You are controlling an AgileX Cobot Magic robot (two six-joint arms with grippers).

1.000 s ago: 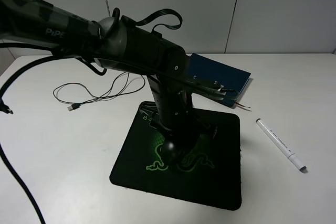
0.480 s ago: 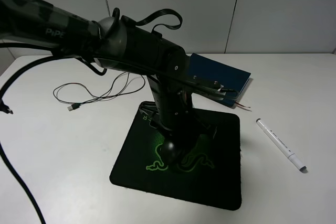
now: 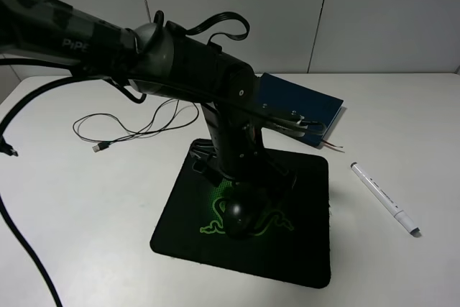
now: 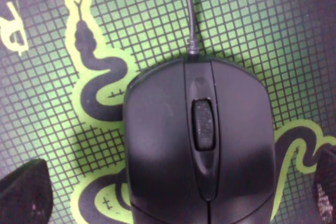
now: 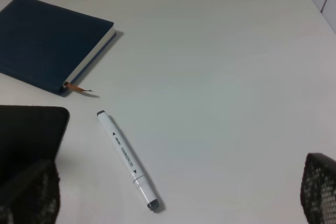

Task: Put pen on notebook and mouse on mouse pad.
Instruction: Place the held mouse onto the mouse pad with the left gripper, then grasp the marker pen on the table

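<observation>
On the mouse pad [image 4: 294,35], over its green logo: mouse [image 4: 197,145], just released, left gripper [image 4: 173,190] now spread wide and empty where it was clamped a moment ago; mouse step judged done, pen [image 5: 126,158] lying apart from the notebook [image 5: 47,40].

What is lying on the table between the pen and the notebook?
In the right wrist view, only bare table separates the pen from the notebook; the notebook's reddish ribbon pokes into that gap.
</observation>
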